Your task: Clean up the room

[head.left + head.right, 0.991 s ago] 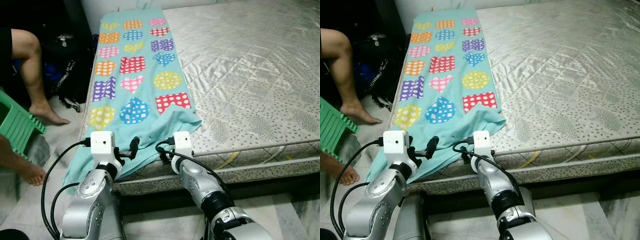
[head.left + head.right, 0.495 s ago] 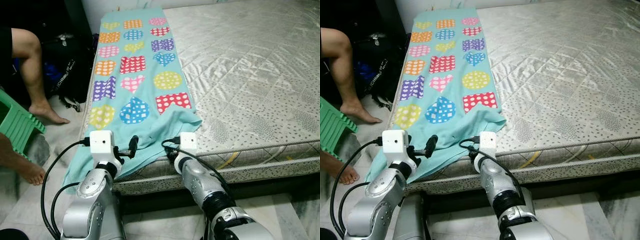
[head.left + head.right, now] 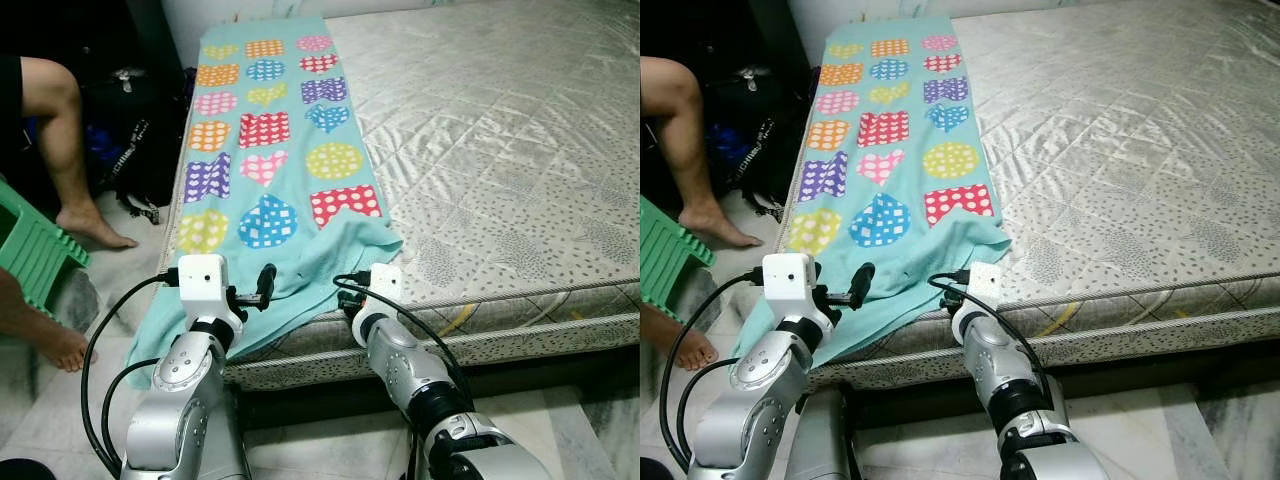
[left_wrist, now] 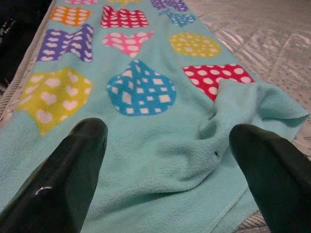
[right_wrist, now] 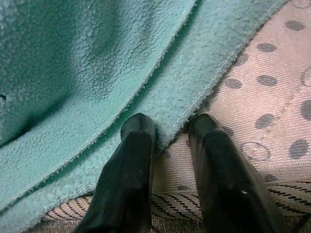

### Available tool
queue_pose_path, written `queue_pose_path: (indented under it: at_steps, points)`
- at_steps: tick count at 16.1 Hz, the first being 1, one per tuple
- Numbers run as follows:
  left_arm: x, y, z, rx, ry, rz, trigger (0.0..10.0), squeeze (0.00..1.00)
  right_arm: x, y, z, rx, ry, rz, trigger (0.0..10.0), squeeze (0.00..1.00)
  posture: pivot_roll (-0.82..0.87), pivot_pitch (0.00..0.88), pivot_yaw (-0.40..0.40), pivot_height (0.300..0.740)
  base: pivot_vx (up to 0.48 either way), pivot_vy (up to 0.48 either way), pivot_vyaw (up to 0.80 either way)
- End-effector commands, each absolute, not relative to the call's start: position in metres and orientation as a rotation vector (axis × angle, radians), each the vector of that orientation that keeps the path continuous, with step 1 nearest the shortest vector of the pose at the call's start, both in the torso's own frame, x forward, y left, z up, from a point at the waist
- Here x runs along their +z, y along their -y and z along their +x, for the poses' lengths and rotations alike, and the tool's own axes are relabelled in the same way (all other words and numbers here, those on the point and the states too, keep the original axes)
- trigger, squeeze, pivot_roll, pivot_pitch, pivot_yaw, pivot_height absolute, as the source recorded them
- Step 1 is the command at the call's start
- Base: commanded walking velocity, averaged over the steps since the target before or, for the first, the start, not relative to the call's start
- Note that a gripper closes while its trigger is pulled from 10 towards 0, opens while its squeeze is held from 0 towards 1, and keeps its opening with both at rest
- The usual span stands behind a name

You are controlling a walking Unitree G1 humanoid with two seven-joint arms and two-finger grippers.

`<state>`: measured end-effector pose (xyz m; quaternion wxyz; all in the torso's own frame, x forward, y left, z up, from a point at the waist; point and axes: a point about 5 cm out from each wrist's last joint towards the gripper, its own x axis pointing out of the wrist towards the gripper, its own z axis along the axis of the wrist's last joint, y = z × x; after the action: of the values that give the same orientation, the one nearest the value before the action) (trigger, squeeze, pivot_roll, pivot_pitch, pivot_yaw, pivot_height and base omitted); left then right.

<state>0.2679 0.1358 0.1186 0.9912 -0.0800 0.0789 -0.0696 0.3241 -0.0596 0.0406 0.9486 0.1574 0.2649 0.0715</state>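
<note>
The blanket [image 3: 265,165] lies along the left side of the bed [image 3: 500,150], its long axis running from the head of the mattress down toward the robot, and its near end droops over the foot edge. The near right corner is bunched into a fold just past the red dotted patch.

That hem is what matters. The right gripper [image 5: 167,133] sits at the mattress edge with its fingers narrowly parted, the blanket's stitched edge lying between their tips, not yet pinched as far as I can see. The left gripper [image 4: 167,141] hovers over the near left part of the blanket, fingers spread wide, cloth directly ahead and below. Both are close; the right is nearer a grip, I'd say.

A person's bare leg [image 3: 65,150] and a green stool [image 3: 30,250] stand left of the bed.
</note>
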Motion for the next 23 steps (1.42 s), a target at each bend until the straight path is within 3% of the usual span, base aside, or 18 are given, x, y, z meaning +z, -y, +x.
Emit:
queue_pose_path:
  at_steps: [1,7,10,14,19,23]
  points:
    - [0.117,-0.141,0.269,-0.121,-0.159,-0.147,10.0,0.00,0.058,-0.018,0.310,0.324,-0.583,0.441,0.0,0.00,0.00,0.042,0.050,0.515,0.000,0.000,0.00]
    - [0.118,-0.141,0.269,-0.123,-0.154,-0.146,10.0,0.00,0.059,-0.013,0.312,0.311,-0.572,0.470,0.0,0.00,0.00,0.043,0.053,0.515,0.000,0.000,0.00]
    - [0.119,-0.144,0.268,-0.116,-0.153,-0.143,10.0,0.00,0.071,0.002,0.324,0.281,-0.507,0.473,0.0,0.00,0.00,0.043,0.053,0.515,0.000,0.000,0.00]
    - [0.116,-0.148,0.265,-0.106,-0.158,-0.139,10.0,0.00,0.075,0.046,0.332,0.237,-0.449,0.395,0.0,0.00,-0.01,0.047,0.049,0.515,0.000,0.000,0.00]
    - [0.112,-0.154,0.259,-0.102,-0.175,-0.132,10.0,0.00,0.077,0.094,0.306,0.272,-0.455,0.270,0.0,0.00,-0.03,0.051,0.051,0.515,0.000,0.000,0.00]
    - [0.111,-0.157,0.256,-0.099,-0.183,-0.126,10.0,0.00,0.077,0.116,0.277,0.247,-0.464,0.279,0.0,0.00,-0.04,0.055,0.050,0.515,0.000,0.000,0.00]
